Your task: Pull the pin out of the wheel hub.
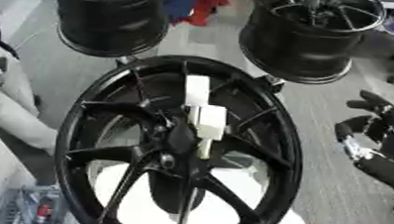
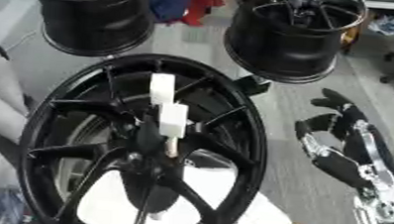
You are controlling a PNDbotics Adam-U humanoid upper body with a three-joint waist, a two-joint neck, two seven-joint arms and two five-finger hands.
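A grey floor runs under everything, with two black rims standing beyond the wheel hub and red and blue cloth between them. The wheel hub, black and many-spoked, fills the middle. The pin, a white block on a pale stem, sits just right of the hub's centre, beside the black cap. The right hand hangs well to the right of the wheel hub, fingers relaxed and spread, touching nothing.
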